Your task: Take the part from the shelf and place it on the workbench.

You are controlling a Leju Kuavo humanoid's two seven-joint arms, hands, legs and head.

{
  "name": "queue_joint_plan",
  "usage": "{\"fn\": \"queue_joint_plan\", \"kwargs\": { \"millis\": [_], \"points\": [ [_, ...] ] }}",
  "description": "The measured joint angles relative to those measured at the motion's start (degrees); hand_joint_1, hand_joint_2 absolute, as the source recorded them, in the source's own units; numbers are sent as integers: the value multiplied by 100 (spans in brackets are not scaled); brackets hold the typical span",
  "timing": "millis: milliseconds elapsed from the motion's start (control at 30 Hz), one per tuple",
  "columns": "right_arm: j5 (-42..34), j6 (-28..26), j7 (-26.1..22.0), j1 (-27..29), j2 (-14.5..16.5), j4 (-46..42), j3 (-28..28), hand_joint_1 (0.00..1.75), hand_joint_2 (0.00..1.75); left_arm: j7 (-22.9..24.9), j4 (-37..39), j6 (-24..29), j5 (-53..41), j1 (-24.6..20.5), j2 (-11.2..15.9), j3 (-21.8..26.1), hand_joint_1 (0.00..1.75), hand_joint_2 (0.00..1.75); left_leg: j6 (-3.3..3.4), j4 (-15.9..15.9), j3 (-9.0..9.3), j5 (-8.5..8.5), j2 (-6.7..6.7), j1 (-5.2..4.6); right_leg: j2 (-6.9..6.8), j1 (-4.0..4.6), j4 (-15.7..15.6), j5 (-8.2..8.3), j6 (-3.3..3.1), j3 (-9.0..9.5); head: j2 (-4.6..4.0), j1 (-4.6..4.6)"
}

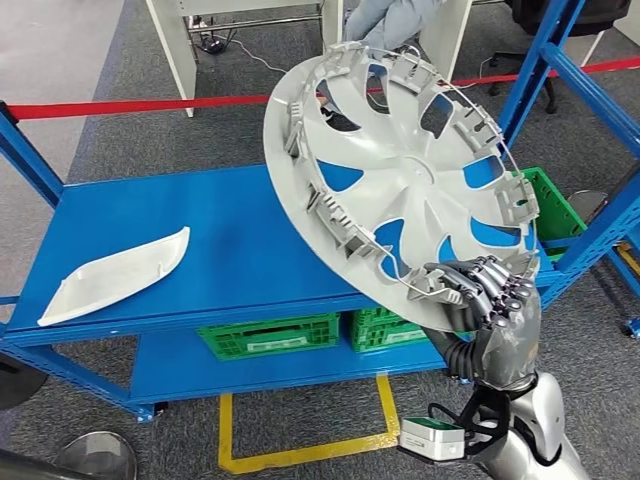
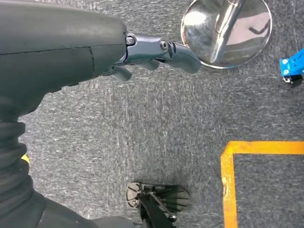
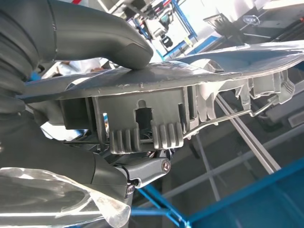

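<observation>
currently, status on the lift:
part: grey plastic hubcap, inner side up, held tilted in the air over the right end of the blue shelf, clear of its surface.
right hand: right hand grips the near rim; fingers are curled over the inner lip, and in the right wrist view the thumb presses on the opposite face, so the rim is clamped between them.
left hand: left hand hangs over the grey carpet, fingers loosely extended, holding nothing.
weight: looks light for its span; thin moulded shell, probably easy on one arm.
stiffness: semi-rigid, likely flexes at the spokes; held at one edge, the far side may sag or wobble.
fragile bits: clips and the wire ring on the inner rim look easy to bend or snap.
surface: smooth plastic, so slip in a one-sided pinch is a risk.
best hold: rim beside a clip block, as now; a hand on the opposite rim would steady it.
other: white curved panel lies at the left end of the shelf, well apart; green crates on the lower tier.
remaining: workbench not identifiable here; carry and set-down remain.
</observation>
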Motion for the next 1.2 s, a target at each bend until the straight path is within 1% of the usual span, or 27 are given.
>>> {"fn": "queue_joint_plan", "kwargs": {
  "millis": [67,133,167,200,267,333,400,467,500,533,600,633,667,700,733,767,800,833,867,900,967,1000,1033,1100,1133,1167,1200],
  "points": [
    [2,-1,-7,15,-1,-14,-6,175,175,-2,11,5,-17,-9,5,-13,0,175,-79,521,-170,-477,-55,36,1,-5,-1,81,-79,-98,-1,-16],
    [11,-1,-14,26,-2,-23,-16,175,175,-4,27,8,-28,-23,8,-20,0,175,-119,1166,-310,-850,-76,69,3,6,8,164,-97,-214,-1,-19],
    [26,-1,-25,31,-2,-25,-23,175,175,-5,36,8,-38,-31,9,-25,0,175,-121,1309,-294,-867,-77,77,5,12,15,205,-98,-269,-1,-19],
    [43,-1,-39,37,-2,-27,-29,175,175,-5,40,9,-51,-38,10,-34,0,175,-111,1257,-191,-770,-79,81,10,19,21,243,-95,-320,-1,-19],
    [73,-1,-67,45,-2,-38,-36,175,175,-6,45,10,-73,-47,13,-54,0,175,-54,599,259,-448,-109,76,24,29,28,316,-81,-399,-1,-19],
    [79,-1,-79,44,-2,-60,-39,175,175,-7,46,10,-81,-59,15,-66,0,175,10,-129,688,-324,-164,57,39,37,28,394,-34,-458,0,-15],
    [80,-2,-81,43,-2,-75,-42,175,175,-9,47,9,-88,-71,20,-72,0,175,46,-374,788,-341,-189,27,45,29,12,482,41,-497,1,-13],
    [67,-2,-79,48,-16,-77,-44,175,175,-19,54,2,-100,-81,27,-88,0,175,95,-413,727,-246,-162,26,52,16,4,504,116,-534,1,-11],
    [51,-2,-75,48,-29,-78,-43,175,175,-26,62,-3,-106,-88,34,-101,0,175,134,-434,684,-181,-143,34,50,16,70,393,143,-583,1,-2],
    [33,-1,-71,48,-44,-78,-43,175,175,-34,74,-10,-110,-95,42,-118,0,175,173,-453,628,-111,-122,43,48,17,241,181,159,-655,1,9],
    [9,5,-64,48,-76,-79,-41,175,175,-45,104,-20,-116,-103,59,-146,0,175,227,-451,489,1,-94,31,38,17,884,-369,172,-837,0,26],
    [5,10,-58,51,-96,-79,-41,175,175,-46,120,-24,-118,-103,66,-160,0,175,235,-442,413,56,-83,19,38,19,1242,-543,176,-901,1,26],
    [1,16,-44,57,-117,-79,-41,175,175,-48,134,-22,-118,-105,71,-175,0,175,238,-430,333,111,-72,8,37,22,1487,-574,179,-910,1,26],
    [-4,23,-26,65,-138,-79,-41,175,175,-47,150,-13,-113,-110,76,-193,0,175,236,-413,251,163,-64,-1,37,26,1558,-483,177,-838,1,25],
    [-10,32,-4,76,-159,-82,-41,175,175,-45,166,6,-102,-117,79,-216,0,175,229,-390,168,210,-59,-5,35,30,1416,-313,168,-661,1,26],
    [-15,40,14,87,-178,-90,-41,175,175,-40,183,31,-88,-129,81,-241,0,175,218,-359,93,249,-57,-8,27,34,1092,-152,152,-396,1,27],
    [-19,49,26,95,-198,-103,-41,175,175,-32,198,61,-71,-141,81,-266,0,175,200,-323,25,282,-57,-18,13,43,666,-96,136,-81,1,27],
    [-22,56,34,104,-217,-124,-41,175,175,-22,210,87,-55,-154,80,-289,0,175,176,-285,-32,316,-58,-26,1,52,259,-113,117,195,1,24],
    [-25,61,36,113,-232,-144,-41,175,175,-13,219,105,-45,-163,79,-307,0,175,150,-256,-72,355,-58,-33,-7,64,-29,-174,97,359,1,22],
    [-26,64,38,121,-245,-160,-40,175,175,-4,225,116,-37,-167,77,-322,0,175,121,-241,-101,399,-57,-36,-9,78,-185,-231,77,427,1,20],
    [-28,70,39,133,-263,-178,-40,175,175,3,237,123,-32,-169,80,-341,0,175,56,-228,-140,443,-65,-26,-12,74,-229,-179,13,343,1,20],
    [-29,81,40,134,-268,-184,-39,175,175,5,245,123,-28,-167,86,-353,0,175,14,-173,-170,341,-76,-17,-19,64,-231,-127,-34,296,1,14],
    [-32,97,42,134,-271,-191,-39,175,175,7,254,123,-24,-163,98,-368,0,175,-34,-20,-215,127,-88,-3,-27,51,-238,-65,-76,237,0,7],
    [-37,127,45,136,-276,-202,-39,175,175,7,273,121,-9,-163,130,-406,0,175,-121,572,-342,-485,-102,44,-34,43,-231,66,-125,116,1,-7],
    [-39,137,49,139,-280,-205,-39,175,175,7,284,120,1,-166,147,-426,0,175,-153,925,-393,-706,-104,68,-33,43,-219,134,-125,41,0,-8],
    [-40,140,52,141,-285,-206,-39,175,175,7,296,119,12,-172,161,-444,0,175,-175,1189,-403,-788,-104,88,-33,41,-199,199,-120,-45,1,-8],
    [-41,143,55,144,-287,-206,-39,175,175,7,309,118,22,-179,172,-463,0,175,-191,1316,-356,-742,-104,106,-32,39,-172,259,-111,-150,1,-9]
  ]
}}
